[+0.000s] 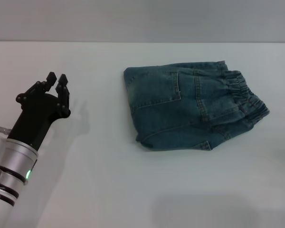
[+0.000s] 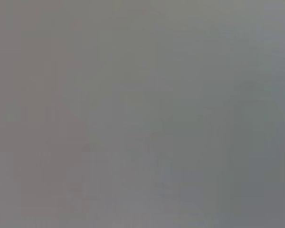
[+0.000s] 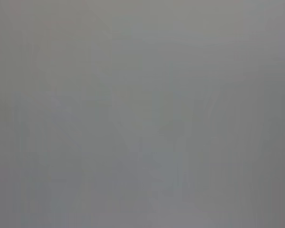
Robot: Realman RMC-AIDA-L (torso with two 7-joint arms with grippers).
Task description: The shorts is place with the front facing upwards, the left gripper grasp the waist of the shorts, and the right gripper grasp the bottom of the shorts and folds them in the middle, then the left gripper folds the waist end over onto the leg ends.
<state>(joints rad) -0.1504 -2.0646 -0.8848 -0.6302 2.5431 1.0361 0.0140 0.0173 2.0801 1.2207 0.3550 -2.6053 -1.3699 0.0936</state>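
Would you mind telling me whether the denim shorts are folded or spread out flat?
Folded. The shorts lie as a compact layered bundle on the table, elastic waistband bunched on top at its right; neither gripper touches them.

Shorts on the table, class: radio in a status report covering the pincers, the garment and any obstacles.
Left pincer hovering left of shorts, holding nothing. Right pincer not in view. Denim shorts lie folded on the white table, elastic waist rightward. Nothing in the way.

Folded shorts (image 1: 192,109) on table (image 1: 109,190); left pincer (image 1: 57,80) well left.

Lab-type setup: bare white table (image 1: 133,190), grey wall (image 1: 142,19).
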